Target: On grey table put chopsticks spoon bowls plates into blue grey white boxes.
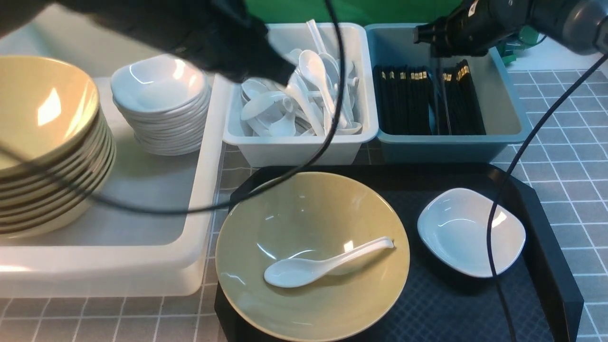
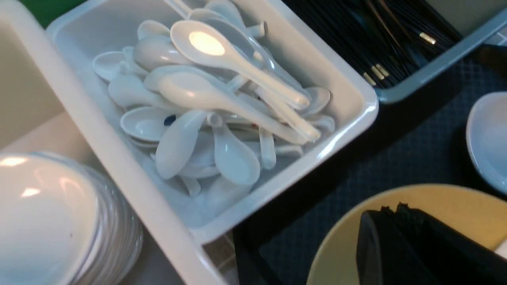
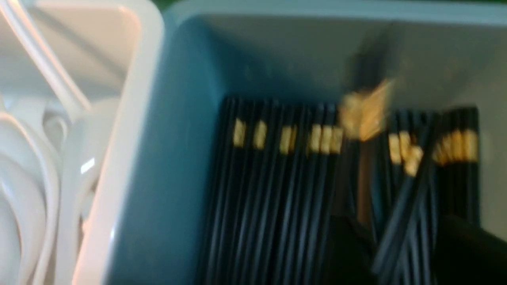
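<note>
While right pincer (image 3: 406, 253) gapes, chopsticks (image 1: 444, 95) stand upright just beneath.

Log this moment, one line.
right gripper open over blue box | chopsticks upright beneath it | left gripper shut by white box | spoon in yellow bowl

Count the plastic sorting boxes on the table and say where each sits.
3. Large pale plastic box, left, holding stacked bowls; white plastic box of spoons, middle; blue plastic box of black chopsticks, right. None looks hidden.

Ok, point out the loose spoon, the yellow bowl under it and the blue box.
spoon (image 1: 318, 267): front view, its neck.
yellow bowl (image 1: 304, 209): front view, bare inner wall.
blue box (image 1: 446, 151): front view, front wall.
</note>
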### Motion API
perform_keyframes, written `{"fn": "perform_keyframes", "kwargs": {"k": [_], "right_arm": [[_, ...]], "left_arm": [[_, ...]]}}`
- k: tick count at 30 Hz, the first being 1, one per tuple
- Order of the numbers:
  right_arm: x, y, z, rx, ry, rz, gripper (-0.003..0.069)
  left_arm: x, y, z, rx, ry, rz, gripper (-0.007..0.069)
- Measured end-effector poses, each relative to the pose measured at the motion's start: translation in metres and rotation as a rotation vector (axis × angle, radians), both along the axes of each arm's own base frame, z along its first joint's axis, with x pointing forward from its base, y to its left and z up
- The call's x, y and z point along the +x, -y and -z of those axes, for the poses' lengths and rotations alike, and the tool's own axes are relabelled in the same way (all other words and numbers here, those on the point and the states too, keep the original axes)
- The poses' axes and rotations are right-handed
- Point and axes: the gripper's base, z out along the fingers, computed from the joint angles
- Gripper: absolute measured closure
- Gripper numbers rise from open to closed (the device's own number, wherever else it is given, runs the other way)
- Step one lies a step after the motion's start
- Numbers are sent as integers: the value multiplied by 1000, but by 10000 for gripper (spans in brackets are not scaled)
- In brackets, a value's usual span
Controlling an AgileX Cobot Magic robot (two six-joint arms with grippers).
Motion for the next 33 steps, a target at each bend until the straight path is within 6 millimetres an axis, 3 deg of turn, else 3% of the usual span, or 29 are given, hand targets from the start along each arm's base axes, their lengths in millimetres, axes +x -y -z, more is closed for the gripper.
{"fn": "perform_keyframes", "kwargs": {"k": [2, 3, 8, 11, 12, 16, 17, 18, 22, 23, 25, 29, 33], "right_arm": [[-6, -1, -9, -24, -33, -16, 237], [-17, -4, -27, -75, -78, -62, 197], [-54, -31, -69, -250, -151, -306, 168], [-80, -64, -81, -344, -175, -496, 168], [-81, -66, -81, -345, -176, -502, 168], [-123, -119, -86, -375, -175, -685, 169], [-123, -119, -86, -376, -177, -687, 169], [-140, -134, -84, -384, -186, -747, 169], [-189, -164, -69, -450, -239, -942, 169], [-192, -166, -67, -454, -243, -954, 169], [-218, -180, -43, -541, -299, -1127, 169], [-237, -190, -9, -653, -371, -1335, 169], [-238, -195, 20, -713, -435, -1450, 169]], "left_arm": [[-12, -7, -1, 2, 6, 0, 636], [-36, -20, -1, 4, 11, 0, 636], [-90, -49, 4, 0, 6, -2, 636], [-117, -63, 14, -1, -26, -13, 636], [-117, -63, 16, 2, -34, -14, 636], [-146, -78, 33, 14, -85, -17, 636], [-147, -78, 32, 13, -83, -17, 636], [-153, -81, 38, 14, -103, -15, 636], [-163, -84, 49, 2, -134, -8, 636], [-163, -84, 49, 1, -135, -7, 636], [-165, -84, 56, 2, -153, -3, 636], [-166, -84, 60, 7, -160, 8, 636], [-165, -83, 59, -2, -140, 13, 636]]}}
